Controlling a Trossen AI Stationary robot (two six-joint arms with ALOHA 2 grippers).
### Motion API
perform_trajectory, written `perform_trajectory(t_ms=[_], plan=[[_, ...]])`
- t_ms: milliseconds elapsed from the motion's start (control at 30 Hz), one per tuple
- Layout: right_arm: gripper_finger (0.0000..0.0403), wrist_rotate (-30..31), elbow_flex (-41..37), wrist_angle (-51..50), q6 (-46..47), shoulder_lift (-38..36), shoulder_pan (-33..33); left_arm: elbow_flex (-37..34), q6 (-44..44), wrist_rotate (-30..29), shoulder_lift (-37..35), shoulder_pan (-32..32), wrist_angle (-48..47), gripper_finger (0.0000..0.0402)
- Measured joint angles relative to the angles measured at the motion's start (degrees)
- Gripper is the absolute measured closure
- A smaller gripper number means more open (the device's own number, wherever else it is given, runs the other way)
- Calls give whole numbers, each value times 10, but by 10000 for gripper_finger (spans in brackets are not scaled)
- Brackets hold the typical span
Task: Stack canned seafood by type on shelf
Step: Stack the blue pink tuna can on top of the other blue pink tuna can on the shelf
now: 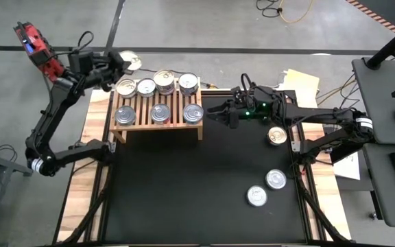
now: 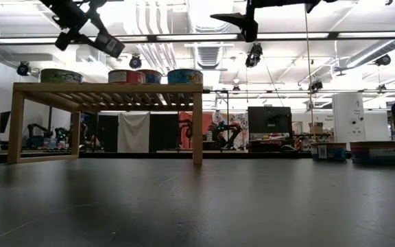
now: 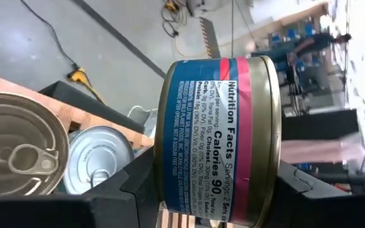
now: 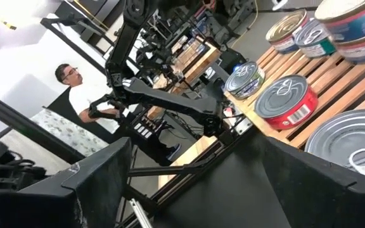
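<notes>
The light-wood shelf (image 1: 158, 123) stands at the table's far left with several tins of canned seafood on its slats, such as one at the front right (image 1: 193, 113) and one at the back left (image 1: 125, 87). My left gripper (image 1: 122, 66) is up beyond the shelf's far left corner, shut on a blue-and-pink labelled can (image 3: 217, 139). My right gripper (image 1: 211, 110) hovers open just off the shelf's right end, with nothing between its fingers (image 4: 100, 183). In the low view both grippers, the left (image 2: 88, 31) and the right (image 2: 245, 24), are above the level of the shelf top. My left gripper pinches the can between its two fingers, one finger (image 3: 122, 193) on one flat end and the other on the opposite flat end (image 3: 276, 158). The can is held roughly upright across the gap, its label wall facing the wrist camera. It is lifted clear above the shelf's back cans.
Three loose cans lie on the black mat at the right: one (image 1: 276, 135) by the right arm and two (image 1: 276, 180), (image 1: 257, 197) nearer the front. Papers (image 1: 300, 86) sit at the far right. A person (image 4: 75, 82) stands in the room beyond.
</notes>
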Motion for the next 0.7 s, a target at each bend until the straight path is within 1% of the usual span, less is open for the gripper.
perform_trajectory(t_ms=[100,233,267,300,400,433,500,633,700], plan=[[62,-1,0,0,-4,0,-7,-1,-13,-13,9,-27,37,234],[62,-3,0,0,-11,0,-19,-1,-13,-8,30,-63,84,234],[62,-5,0,0,-11,0,-21,-1,-2,2,37,-68,102,234],[62,-11,0,0,-11,0,-24,-1,12,29,46,-68,116,234],[64,-34,0,-1,-11,0,-31,-1,43,155,71,-42,135,234],[66,-38,0,-3,-11,0,-32,-1,45,181,77,-34,132,234],[68,-46,0,-8,-10,0,-33,-1,57,206,88,-24,128,234],[68,-69,0,-10,-8,0,-33,0,60,204,93,12,105,234],[67,-74,0,-16,-9,0,-33,1,49,155,89,15,82,234]])
